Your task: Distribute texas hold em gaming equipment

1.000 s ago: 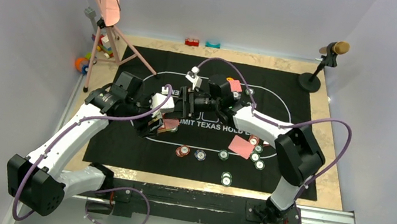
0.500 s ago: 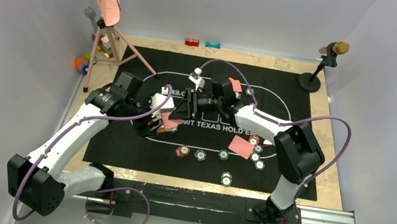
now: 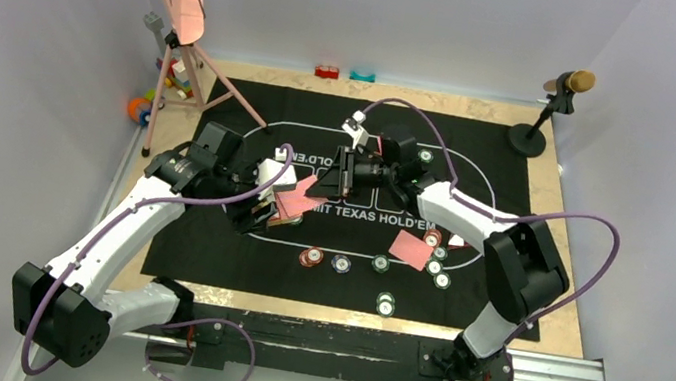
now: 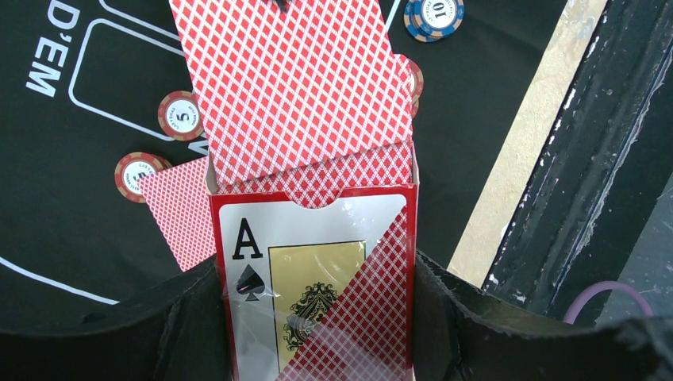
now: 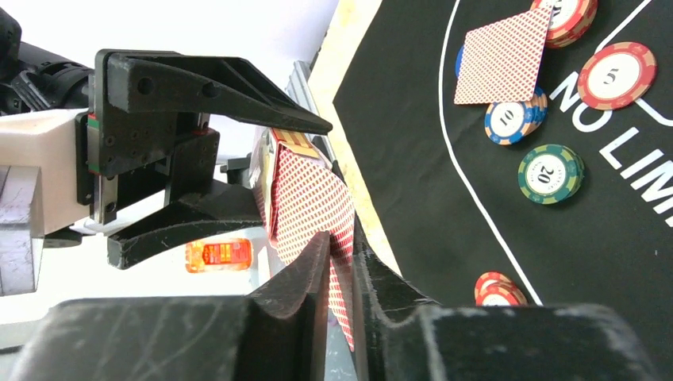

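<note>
Top card [image 4: 294, 87]: red-backed, half out of card box [image 4: 317, 294], above mat [image 3: 508, 176], toward 9 o'clock of mat centre.
Right fingers [image 5: 325, 254] almost pressed together, pinching free edge of card; thin flat grip, probably so only one card slides out.
Left fingers [image 3: 258, 211] clamped on box sides, mouth turned to 3 o'clock toward partner arm, box lifted off desk [image 3: 563, 315] so card comes free.
Dealt card [image 3: 409, 249] and chips [image 3: 340, 263] lie at 4-5 o'clock on mat, near player places.
Judgement: dealing only partly done.

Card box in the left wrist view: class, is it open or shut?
Open: the card box has a red-backed card sticking partway out of its notched mouth, pinched by the right hand.
</note>
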Action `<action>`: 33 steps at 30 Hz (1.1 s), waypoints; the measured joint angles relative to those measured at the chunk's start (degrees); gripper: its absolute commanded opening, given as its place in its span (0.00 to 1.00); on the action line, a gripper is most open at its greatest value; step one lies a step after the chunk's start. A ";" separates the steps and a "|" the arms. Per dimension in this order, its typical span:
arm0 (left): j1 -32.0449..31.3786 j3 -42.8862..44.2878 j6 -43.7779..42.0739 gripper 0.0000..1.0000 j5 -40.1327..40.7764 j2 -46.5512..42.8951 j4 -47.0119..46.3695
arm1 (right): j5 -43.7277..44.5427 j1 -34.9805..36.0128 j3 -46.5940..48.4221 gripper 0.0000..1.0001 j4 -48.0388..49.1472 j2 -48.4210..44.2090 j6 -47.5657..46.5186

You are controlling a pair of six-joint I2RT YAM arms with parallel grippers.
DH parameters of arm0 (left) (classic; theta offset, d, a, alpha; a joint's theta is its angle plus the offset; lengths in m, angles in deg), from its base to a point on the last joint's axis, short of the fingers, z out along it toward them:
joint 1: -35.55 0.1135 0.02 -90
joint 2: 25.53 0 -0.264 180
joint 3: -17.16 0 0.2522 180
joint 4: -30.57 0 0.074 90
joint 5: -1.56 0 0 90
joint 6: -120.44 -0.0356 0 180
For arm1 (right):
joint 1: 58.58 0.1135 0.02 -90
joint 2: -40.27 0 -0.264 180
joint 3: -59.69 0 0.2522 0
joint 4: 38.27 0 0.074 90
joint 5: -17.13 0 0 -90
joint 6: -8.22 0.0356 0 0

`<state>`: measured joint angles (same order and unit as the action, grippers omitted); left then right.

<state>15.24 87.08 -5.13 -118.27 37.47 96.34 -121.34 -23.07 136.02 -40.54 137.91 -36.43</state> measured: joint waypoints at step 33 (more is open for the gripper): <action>0.00 0.00 0.00 0.47 -0.20 -0.68 -0.02 | 2.89 2.56 15.04 0.00 1.66 20.55 2.19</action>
<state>15.24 87.08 -5.13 -118.46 36.79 96.32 -118.45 -20.52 151.06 -38.88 158.46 -34.25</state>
